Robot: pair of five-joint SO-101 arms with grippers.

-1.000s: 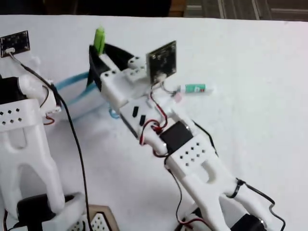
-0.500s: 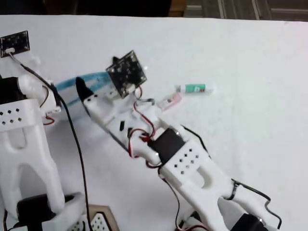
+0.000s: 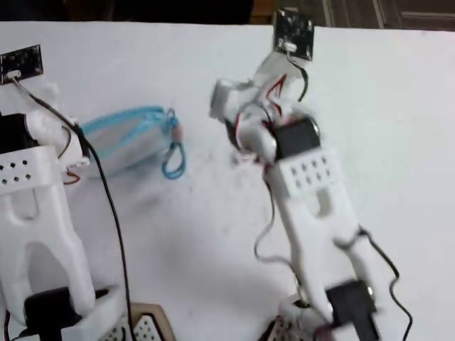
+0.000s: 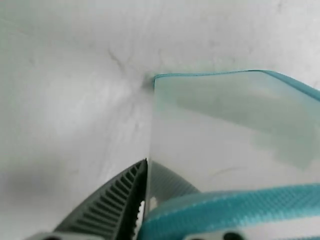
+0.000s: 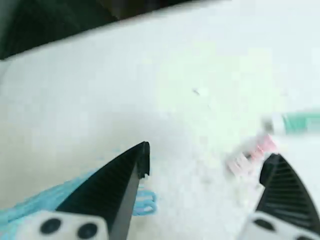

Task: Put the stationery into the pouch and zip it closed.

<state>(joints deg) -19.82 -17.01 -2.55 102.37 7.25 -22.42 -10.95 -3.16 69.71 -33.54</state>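
Observation:
A clear pouch [image 3: 126,138] with blue trim lies at the left of the table, its blue loop [image 3: 173,160] pointing toward the middle. My left gripper [image 4: 145,167] is shut on the pouch's [image 4: 225,135] edge, beside the teal zipper band [image 4: 225,210]. A faint green shape shows through the plastic. My right gripper [image 5: 207,172] hangs open and empty above the cloth. A pink item [image 5: 250,154] and a green-and-white tube [image 5: 299,122] lie just beyond one of its fingertips [image 5: 274,165]. The pouch's blue loop [image 5: 145,205] sits behind the other fingertip.
The right arm [image 3: 306,192] stretches up the table's middle right, with its camera board [image 3: 293,33] near the far edge. The left arm's white base [image 3: 35,213] fills the near left. White cloth [image 3: 398,128] spreads out to the right.
The right gripper held a green marker over the pouch, dipped toward it, then swung right. It is now open and empty. The pouch lies uncovered.

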